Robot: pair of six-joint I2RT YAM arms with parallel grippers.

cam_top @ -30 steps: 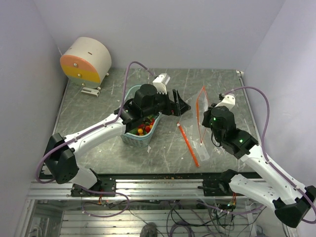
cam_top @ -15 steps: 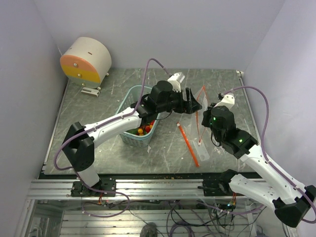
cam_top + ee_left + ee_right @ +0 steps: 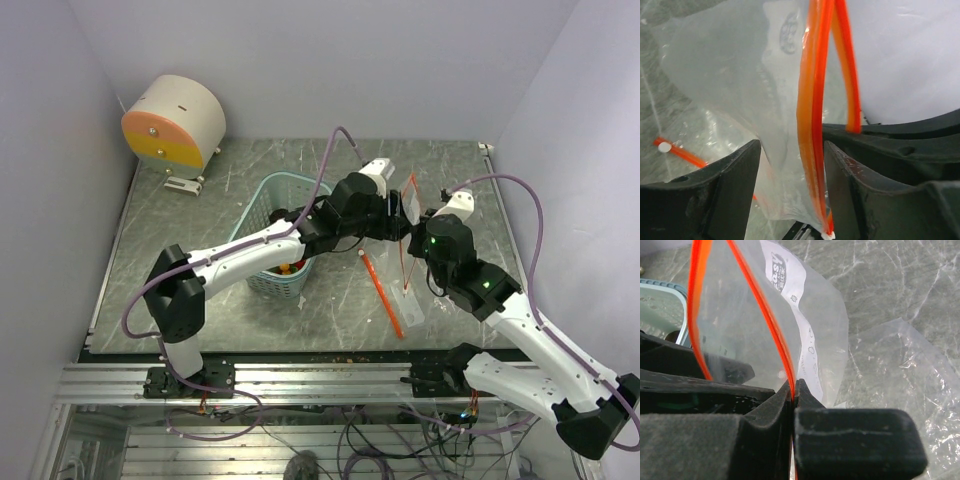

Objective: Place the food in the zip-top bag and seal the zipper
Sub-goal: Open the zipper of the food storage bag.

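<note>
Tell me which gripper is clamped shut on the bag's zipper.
The right gripper: its fingers pinch the zipper. The left gripper stands open around it.

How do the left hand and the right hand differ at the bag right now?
The right hand is shut, pinching the zipper; the left hand is open, with one zipper strip standing in its gap, not clamped. In the top view the left hand reaches the bag from its left, the right hand from its right. Both are at the bag's raised mouth.
</note>
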